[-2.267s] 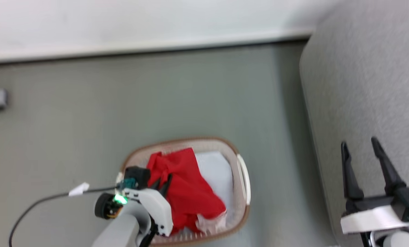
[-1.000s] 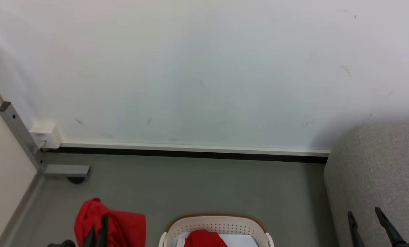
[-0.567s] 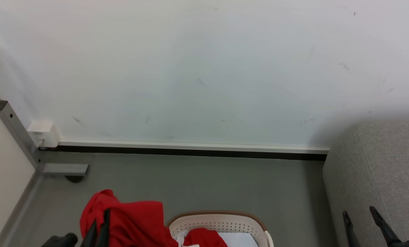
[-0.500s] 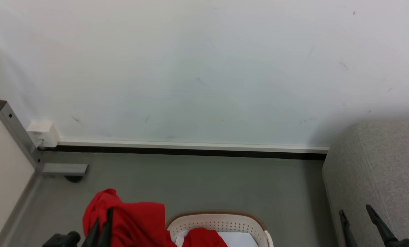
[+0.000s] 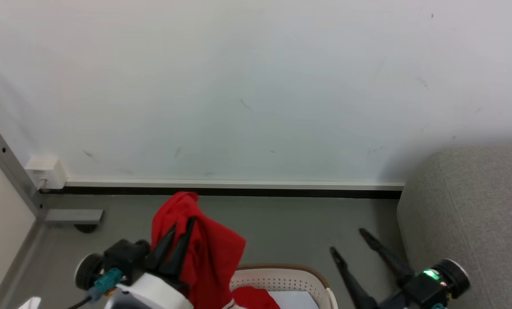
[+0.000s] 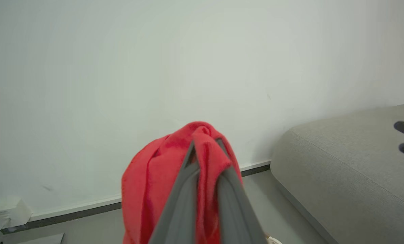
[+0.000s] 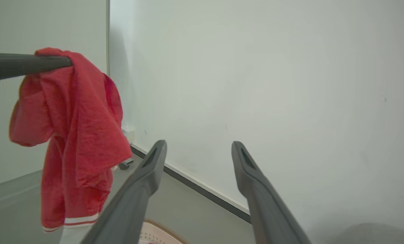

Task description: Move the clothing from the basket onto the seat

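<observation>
Lower left of the head view: left gripper [image 5: 181,229] clamped on a red garment [image 5: 213,253], fingers almost together, cloth bunched over the tips and hanging in folds, clear above the grey floor [image 5: 281,227]. White-striped hem at its low end in the right wrist view. Bottom centre, just right of the hanging cloth: laundry basket [image 5: 281,277], far rim at the frame's bottom edge, second red garment [image 5: 254,298] and white sheet [image 5: 299,300] inside. Lower right: right gripper [image 5: 347,240], fingers spread wide, gripping nothing. Far right edge: light-grey sofa [image 5: 466,206], well apart from the held garment.
</observation>
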You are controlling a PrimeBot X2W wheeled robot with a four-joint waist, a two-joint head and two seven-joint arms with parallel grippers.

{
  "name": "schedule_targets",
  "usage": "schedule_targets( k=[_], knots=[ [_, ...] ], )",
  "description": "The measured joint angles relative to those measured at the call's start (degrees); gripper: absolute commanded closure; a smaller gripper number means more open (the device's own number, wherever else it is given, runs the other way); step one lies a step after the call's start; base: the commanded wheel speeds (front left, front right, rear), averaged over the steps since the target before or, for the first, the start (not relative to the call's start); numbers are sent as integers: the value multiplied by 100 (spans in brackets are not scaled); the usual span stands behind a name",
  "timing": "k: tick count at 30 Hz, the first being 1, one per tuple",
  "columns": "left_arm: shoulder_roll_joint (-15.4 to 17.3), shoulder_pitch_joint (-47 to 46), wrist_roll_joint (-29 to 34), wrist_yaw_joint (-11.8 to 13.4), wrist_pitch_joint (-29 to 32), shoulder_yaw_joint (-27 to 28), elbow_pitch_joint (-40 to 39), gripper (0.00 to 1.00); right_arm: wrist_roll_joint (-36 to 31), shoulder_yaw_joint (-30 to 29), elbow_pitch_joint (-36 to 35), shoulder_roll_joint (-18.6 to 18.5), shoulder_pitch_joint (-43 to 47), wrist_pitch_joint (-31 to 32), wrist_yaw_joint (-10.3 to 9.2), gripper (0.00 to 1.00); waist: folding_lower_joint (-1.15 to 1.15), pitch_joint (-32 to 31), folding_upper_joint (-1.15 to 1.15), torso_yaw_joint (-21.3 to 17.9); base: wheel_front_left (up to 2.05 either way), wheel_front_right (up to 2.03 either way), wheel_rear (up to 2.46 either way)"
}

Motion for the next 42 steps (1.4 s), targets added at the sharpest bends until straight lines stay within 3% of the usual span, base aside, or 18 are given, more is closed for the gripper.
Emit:
schedule_targets(
  k=[4, 8, 14, 27, 38, 39, 41, 42],
  knots=[
    [-97, -392, 213, -196, 159, -372, 46, 100, 265, 957, 5, -68, -524, 0, 0, 0, 0, 6, 0, -35, 0, 0, 0],
    [-399, -768, 291, -353, 226, -687, 151, 100, 506, 1667, 100, 12, -972, 0, 0, 0, 0, 15, 0, -65, 0, 0, 0],
    [-743, -1117, 421, -541, 277, -1155, 353, 100, 537, 2167, 286, 32, -1465, 1, 0, 0, 0, 23, 0, -136, 0, 0, 0],
    [-866, -1150, 437, -648, 438, -1517, 121, 100, 447, 2154, 504, -87, -1558, 302, 0, 0, 0, -13, 0, -350, 0, 0, 0],
    [-927, -959, -43, -758, 859, -1747, -310, 100, 352, 2076, 616, 26, -1556, 294, 0, 0, 0, 9, 0, -389, 0, 0, 0],
    [-934, -942, -112, -764, 890, -1755, -333, 100, 358, 2068, 631, 33, -1556, 294, 0, 53, 0, 14, 0, -392, 0, 0, 0],
    [-935, -928, -154, -766, 942, -1779, -379, 100, 410, 2050, 655, 57, -1556, 293, 0, 100, 0, 24, 0, -400, 0, 0, 0],
    [-937, -921, -190, -771, 950, -1780, -392, 100, 444, 2019, 659, 75, -1556, 292, 0, 100, 0, 29, 0, -405, 0, 0, 0]
  ],
)
